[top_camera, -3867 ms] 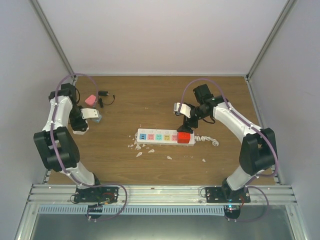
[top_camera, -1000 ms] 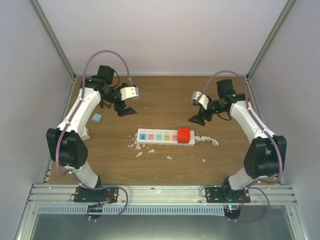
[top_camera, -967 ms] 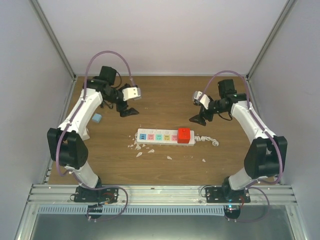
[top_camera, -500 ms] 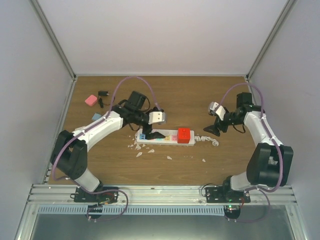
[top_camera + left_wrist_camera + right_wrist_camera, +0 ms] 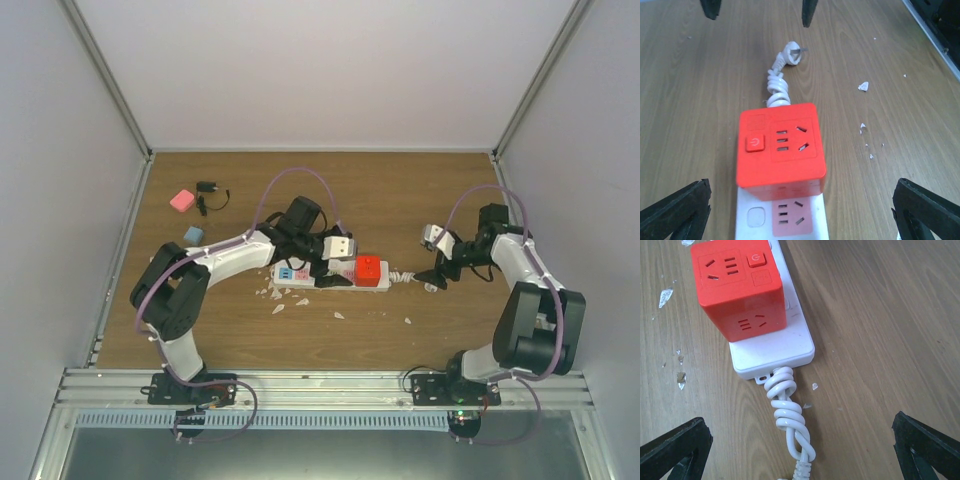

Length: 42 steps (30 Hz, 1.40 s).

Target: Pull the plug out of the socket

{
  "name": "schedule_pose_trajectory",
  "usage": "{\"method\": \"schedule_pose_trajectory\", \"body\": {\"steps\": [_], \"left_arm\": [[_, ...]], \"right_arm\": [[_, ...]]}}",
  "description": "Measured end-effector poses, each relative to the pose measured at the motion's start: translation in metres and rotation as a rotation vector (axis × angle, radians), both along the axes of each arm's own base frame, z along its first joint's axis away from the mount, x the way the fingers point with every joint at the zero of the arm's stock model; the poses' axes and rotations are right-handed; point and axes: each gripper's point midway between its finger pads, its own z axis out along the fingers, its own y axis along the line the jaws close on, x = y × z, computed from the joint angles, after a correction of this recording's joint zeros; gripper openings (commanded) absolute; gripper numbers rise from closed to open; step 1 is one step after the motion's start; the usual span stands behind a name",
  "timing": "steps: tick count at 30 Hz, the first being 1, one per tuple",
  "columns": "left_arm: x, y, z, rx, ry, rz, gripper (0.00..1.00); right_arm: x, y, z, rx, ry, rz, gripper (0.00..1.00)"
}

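Left gripper [image 5: 331, 268] wide open, empty, over socket [image 5: 775, 352] beside plug [image 5: 781, 150], likely to pin it; right gripper [image 5: 432, 277] wide open, empty, over cord [image 5: 787, 410], facing plug

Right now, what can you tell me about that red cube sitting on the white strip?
The red cube is a glossy plastic adapter block with rounded edges. Its top carries a power button and socket slots; one side shows more slots. It sits upright, plugged into the end outlet of the power strip, nearest the coiled cord. Nothing else touches it.
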Motion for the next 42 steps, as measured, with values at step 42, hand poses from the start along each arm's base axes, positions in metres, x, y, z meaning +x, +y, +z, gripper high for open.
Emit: {"method": "schedule_pose_trajectory", "body": {"steps": [42], "left_arm": [[0.008, -0.042, -0.056, 0.041, 0.073, 0.003, 0.78]], "right_arm": [[-0.001, 0.078, -0.084, -0.107, 0.022, 0.327, 1.00]]}}
